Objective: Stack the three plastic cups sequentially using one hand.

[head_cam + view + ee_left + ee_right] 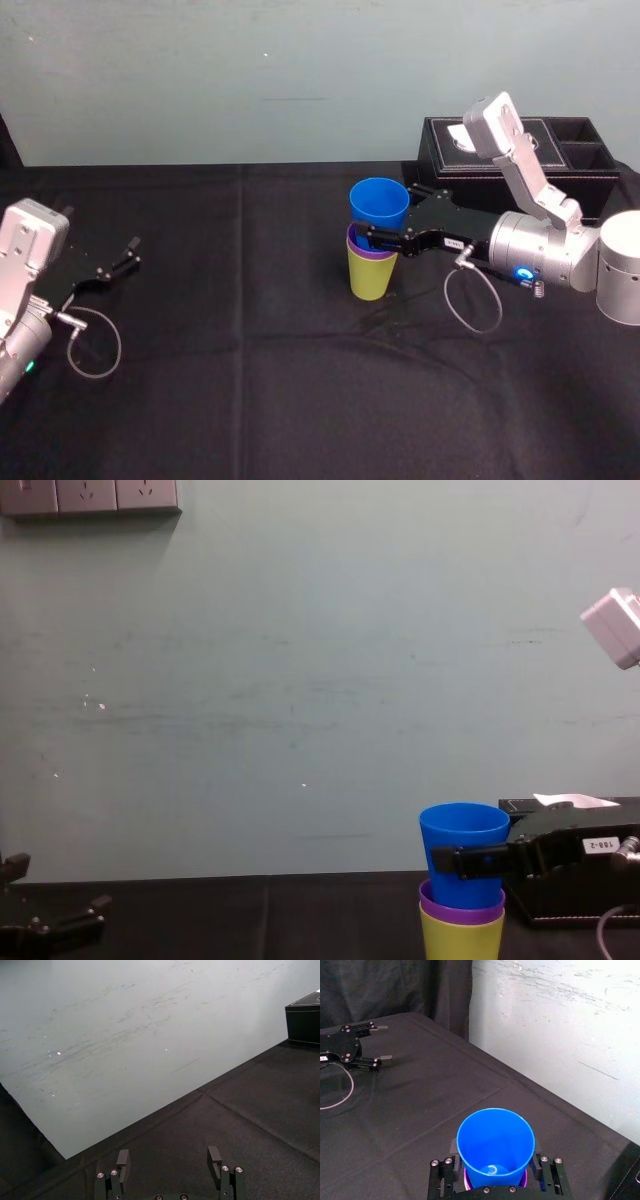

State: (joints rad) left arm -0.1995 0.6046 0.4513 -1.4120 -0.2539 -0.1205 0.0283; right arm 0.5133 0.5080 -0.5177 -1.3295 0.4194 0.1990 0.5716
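Observation:
Three cups stand nested at the table's middle: the yellow-green cup [371, 278] at the bottom, the purple cup [358, 249] inside it with just its rim showing, and the blue cup [379, 203] on top, sitting high and slightly tilted. My right gripper [375, 238] reaches in from the right, opening around the blue cup's lower wall. The right wrist view looks down into the blue cup [495, 1142] between both fingers, with the purple rim [468, 1180] under it. In the chest view one finger crosses the blue cup [463, 832]. My left gripper [127, 256] rests open at the far left.
A black tissue box [520, 150] stands at the back right, just behind the right arm. A black cloth [250, 400] covers the table, and a pale wall runs along its far edge. A cable loop [470, 300] hangs under the right wrist.

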